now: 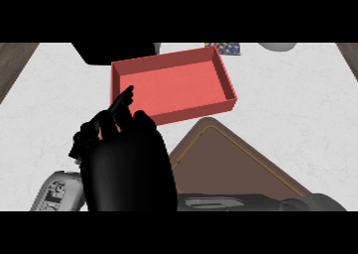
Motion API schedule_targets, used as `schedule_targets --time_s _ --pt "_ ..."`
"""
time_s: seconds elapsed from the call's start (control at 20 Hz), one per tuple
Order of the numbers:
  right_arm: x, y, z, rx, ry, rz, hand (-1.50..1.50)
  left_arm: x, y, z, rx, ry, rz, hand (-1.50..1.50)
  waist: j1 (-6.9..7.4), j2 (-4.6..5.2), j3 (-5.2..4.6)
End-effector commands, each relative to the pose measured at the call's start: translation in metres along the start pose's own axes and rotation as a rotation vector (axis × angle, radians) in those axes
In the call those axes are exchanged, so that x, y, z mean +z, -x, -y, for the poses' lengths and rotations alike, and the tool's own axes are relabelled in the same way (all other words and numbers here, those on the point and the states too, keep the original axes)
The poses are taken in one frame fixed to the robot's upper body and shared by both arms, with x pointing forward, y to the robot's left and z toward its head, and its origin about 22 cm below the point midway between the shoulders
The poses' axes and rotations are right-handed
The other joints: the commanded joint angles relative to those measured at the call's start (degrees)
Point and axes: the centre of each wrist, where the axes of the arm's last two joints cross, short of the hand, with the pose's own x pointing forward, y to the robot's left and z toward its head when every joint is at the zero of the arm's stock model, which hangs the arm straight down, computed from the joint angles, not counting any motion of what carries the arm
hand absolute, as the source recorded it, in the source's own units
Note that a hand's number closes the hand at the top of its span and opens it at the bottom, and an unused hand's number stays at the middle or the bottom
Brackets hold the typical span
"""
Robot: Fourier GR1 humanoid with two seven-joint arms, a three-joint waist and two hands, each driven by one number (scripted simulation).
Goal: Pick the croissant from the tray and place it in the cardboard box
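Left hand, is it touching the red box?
Cannot tell. In the head view the left hand overlaps the red box at its left wall, but its height is unclear.

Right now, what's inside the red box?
The red box shows only its bare floor; no croissant is visible in it. The left hand covers its near-left corner.

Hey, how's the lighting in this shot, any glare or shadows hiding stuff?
Head view: even light, no glare on the white counter; the red box shows soft shading on its inner walls; the left hand is so black its fingers merge; bits of the croissant show between them.
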Motion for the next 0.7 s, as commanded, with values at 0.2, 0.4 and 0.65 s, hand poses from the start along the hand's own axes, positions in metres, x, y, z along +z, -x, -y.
schedule_targets --time_s 0.2,0.4,0.65 --pt "-0.047 -0.002 0.019 -0.043 0.045 -0.202 1.5 0.006 0.007 -0.006 -0.009 -0.017 -0.006 0.0 -0.67 0.27 0.03" --pt "-0.083 -0.002 0.022 -0.059 0.05 -0.208 1.5 0.001 0.006 -0.004 0.002 -0.007 0.0 0.0 -0.12 0.46 0.01" --pt "-0.103 0.01 0.004 -0.092 0.058 -0.247 1.5 -0.007 -0.007 0.007 -0.007 0.009 0.004 0.0 -0.18 0.5 0.04"
